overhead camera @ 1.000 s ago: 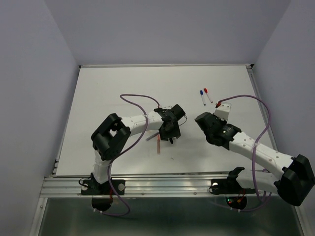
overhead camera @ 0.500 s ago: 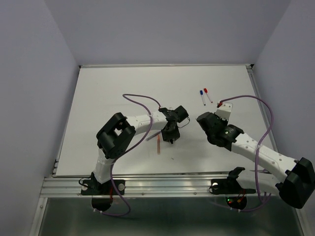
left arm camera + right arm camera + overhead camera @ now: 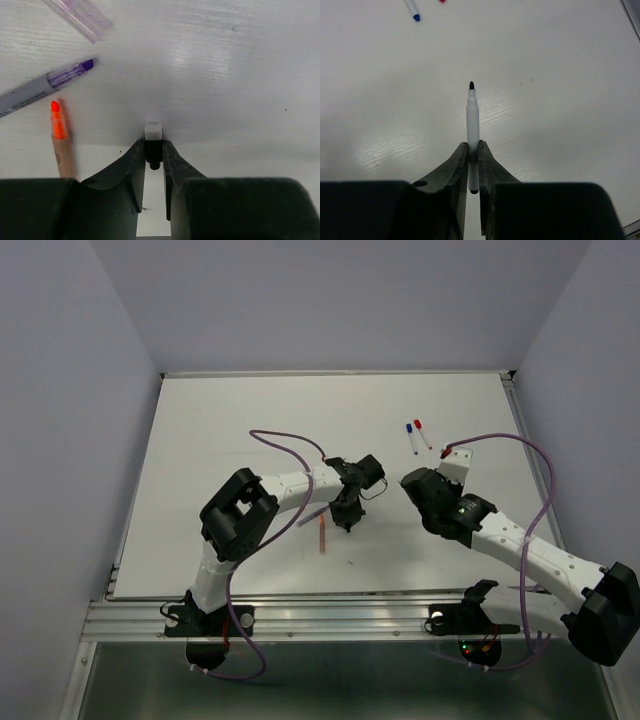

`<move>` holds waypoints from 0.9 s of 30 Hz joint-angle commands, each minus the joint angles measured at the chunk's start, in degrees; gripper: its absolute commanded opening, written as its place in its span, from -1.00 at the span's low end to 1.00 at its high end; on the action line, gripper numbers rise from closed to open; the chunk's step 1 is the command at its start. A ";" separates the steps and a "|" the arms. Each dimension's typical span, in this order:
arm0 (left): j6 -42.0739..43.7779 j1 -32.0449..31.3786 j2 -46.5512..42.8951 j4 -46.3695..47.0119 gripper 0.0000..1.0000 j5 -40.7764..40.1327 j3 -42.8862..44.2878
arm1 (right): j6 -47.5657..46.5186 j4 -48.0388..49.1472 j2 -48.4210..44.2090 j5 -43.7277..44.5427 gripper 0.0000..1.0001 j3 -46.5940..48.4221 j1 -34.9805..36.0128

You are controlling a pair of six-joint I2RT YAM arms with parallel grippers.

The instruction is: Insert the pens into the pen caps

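Observation:
My left gripper point(image 3: 153, 148) is shut on a small black pen cap point(image 3: 153, 156) with a white end, held low over the table; in the top view this gripper point(image 3: 346, 520) is at mid-table. An orange pen point(image 3: 61, 145) and a grey pen point(image 3: 40, 89) with a purple tip lie uncapped just to its left. A clear purple cap point(image 3: 80, 17) lies beyond them. My right gripper point(image 3: 473, 150) is shut on a white-barrelled pen point(image 3: 472, 120) with its black tip pointing forward, uncapped. In the top view the right gripper point(image 3: 408, 482) is to the right of the left one, apart from it.
Two white pens, one with a blue cap point(image 3: 411, 438) and one with a red cap point(image 3: 421, 432), lie side by side at the back right of the white table point(image 3: 230, 420). The blue-capped pen point(image 3: 413, 11) shows at the top of the right wrist view. Purple cables loop over both arms.
My left arm has shifted slightly right and its gripper has settled lower beside the orange pen. The right arm has barely moved, still holding the white pen.

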 commanded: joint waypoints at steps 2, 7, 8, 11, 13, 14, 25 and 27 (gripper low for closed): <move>0.15 -0.32 2.36 -0.65 -0.66 -2.44 2.47 | -0.52 2.98 -1.97 0.64 -0.98 0.18 -0.41; 1.02 -0.23 1.48 -1.00 -1.00 -3.32 4.48 | -3.68 5.44 -3.72 -1.73 -0.97 -0.52 -0.41; 1.98 -0.23 1.22 -1.52 -1.00 -4.63 5.36 | -5.34 5.97 -4.86 -2.43 -0.98 -0.79 -0.41; 3.48 -0.14 -0.45 -4.33 -1.00 -9.89 10.89 | -8.94 9.04 -8.10 -5.77 -0.98 -1.58 -0.41; 4.98 -0.06 -3.08 -4.08 -1.00 -13.76 14.67 | -10.97 12.20 -10.22 -9.02 -0.98 -2.72 -0.41; 6.81 0.29 -4.14 -3.56 -1.00 -14.74 15.64 | -13.15 13.08 -12.23 -12.08 -0.98 -3.07 -0.41; 20.61 4.16 -18.55 13.20 -1.00 -14.59 16.27 | -25.12 19.76 -14.20 -46.98 -0.99 -1.15 -0.41; 21.50 4.43 -19.96 15.07 -1.00 -13.44 15.39 | -27.85 21.08 -12.79 -50.85 -0.99 0.00 -0.41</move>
